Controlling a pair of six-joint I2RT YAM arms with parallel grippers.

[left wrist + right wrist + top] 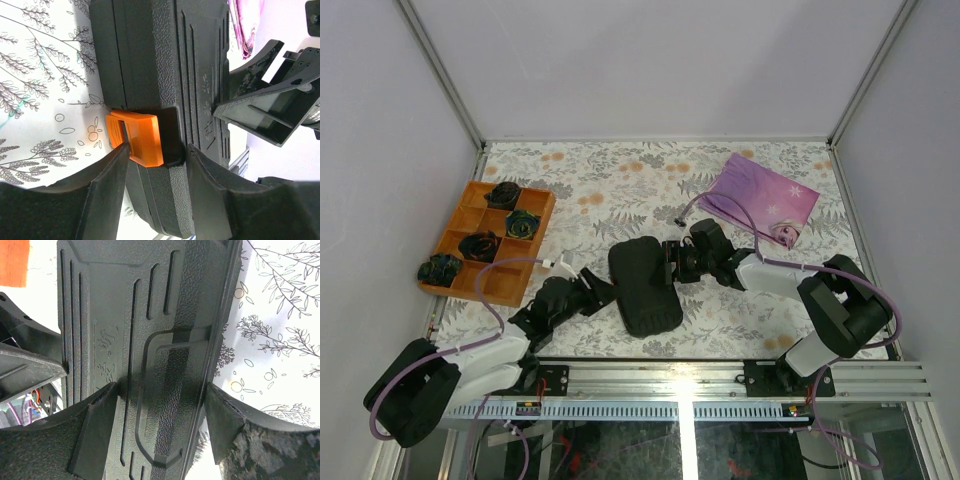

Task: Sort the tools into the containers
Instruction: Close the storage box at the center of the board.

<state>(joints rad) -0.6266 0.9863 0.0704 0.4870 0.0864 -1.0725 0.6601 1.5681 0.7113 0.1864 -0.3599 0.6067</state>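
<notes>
The black tool case (645,285) lies closed in the middle of the table. No tools are in view. My left gripper (595,290) is at the case's left edge. In the left wrist view its jaws (157,150) straddle that edge of the case (165,60), one finger against the orange latch (140,137) and the other on the lid. My right gripper (672,262) is at the case's right edge. In the right wrist view it (162,390) is closed on the case's edge and holds it, one finger resting on the lid and the other beside the rim.
An orange divided tray (525,280) with black coiled lumps stands at the left. A pink-purple bag (765,198) lies at the back right. The metal rail (700,385) runs along the near edge. Grey walls close in the floral table.
</notes>
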